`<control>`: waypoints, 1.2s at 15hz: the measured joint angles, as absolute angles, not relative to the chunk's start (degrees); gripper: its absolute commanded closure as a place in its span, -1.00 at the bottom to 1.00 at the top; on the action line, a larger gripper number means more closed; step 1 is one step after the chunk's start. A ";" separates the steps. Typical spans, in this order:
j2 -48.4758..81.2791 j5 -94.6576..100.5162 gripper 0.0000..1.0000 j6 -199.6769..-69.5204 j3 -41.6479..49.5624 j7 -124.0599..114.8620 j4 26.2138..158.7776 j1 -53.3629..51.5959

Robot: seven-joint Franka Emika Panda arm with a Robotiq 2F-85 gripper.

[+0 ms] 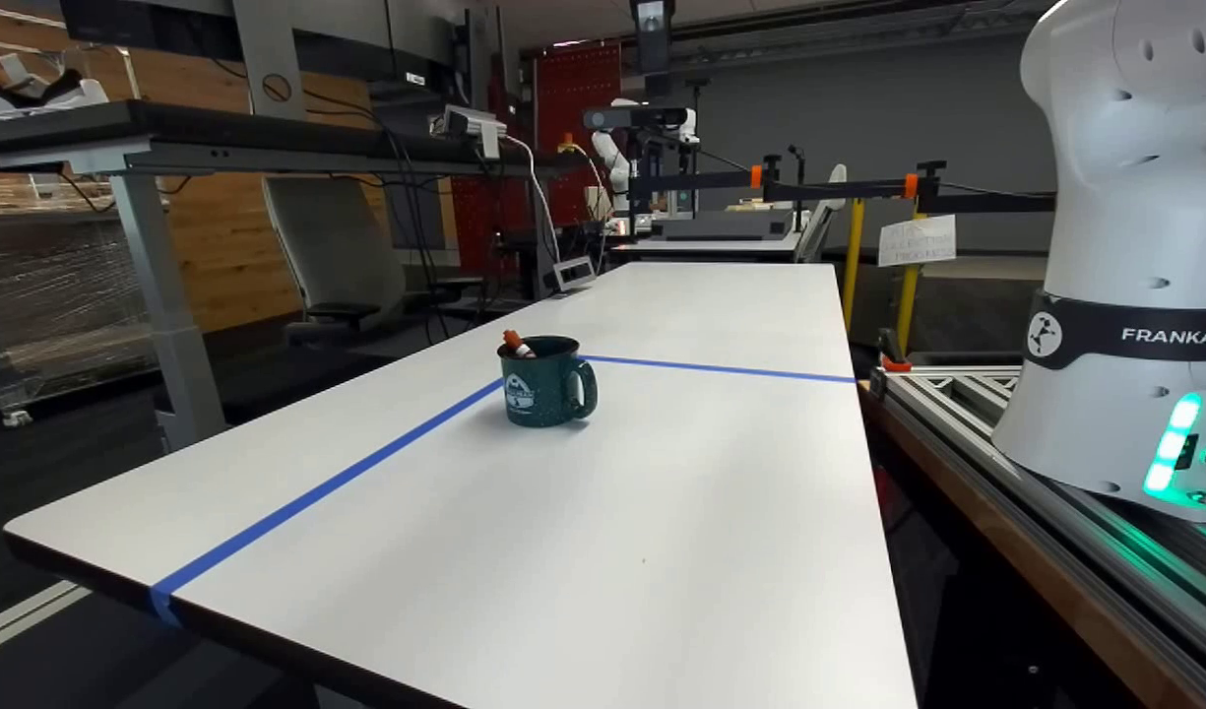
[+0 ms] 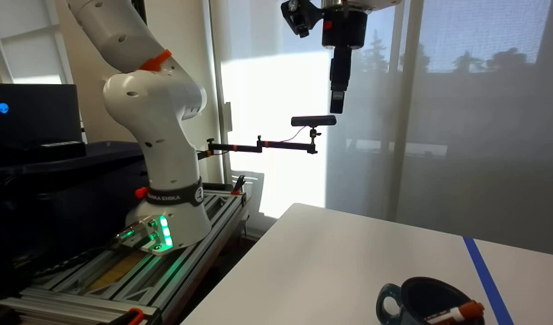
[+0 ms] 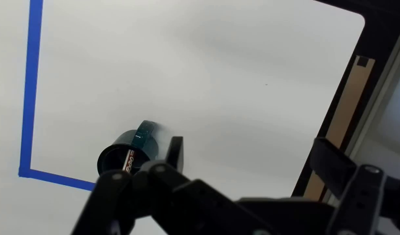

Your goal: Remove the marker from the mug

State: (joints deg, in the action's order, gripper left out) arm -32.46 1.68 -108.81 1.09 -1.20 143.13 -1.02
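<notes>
The dark teal-green mug stands upright on the white table, with its handle toward the robot side; it also shows in the other views. The marker leans inside the mug with its reddish-orange end above the rim. In an exterior view its white and red body and orange end are plain. In the wrist view part of the marker shows in the mug and my finger covers the rest. My gripper is open and empty. It hangs well above the table, off to the mug's side.
Blue tape marks lines on the white table, close beside the mug. The robot base stands on an aluminium frame along the table's edge. A camera on a bracket appears behind the gripper. A raised desk stands beyond.
</notes>
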 measured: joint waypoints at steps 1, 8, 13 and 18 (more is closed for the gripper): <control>-32.46 1.68 -1.00 -108.81 1.09 -1.20 143.13 -1.02; -32.46 1.68 -1.00 -108.81 1.09 -1.20 143.13 -1.02; -30.06 1.83 -1.00 -110.23 2.34 -1.07 143.12 0.72; -23.51 2.60 -1.00 -116.51 5.41 -0.76 143.13 4.47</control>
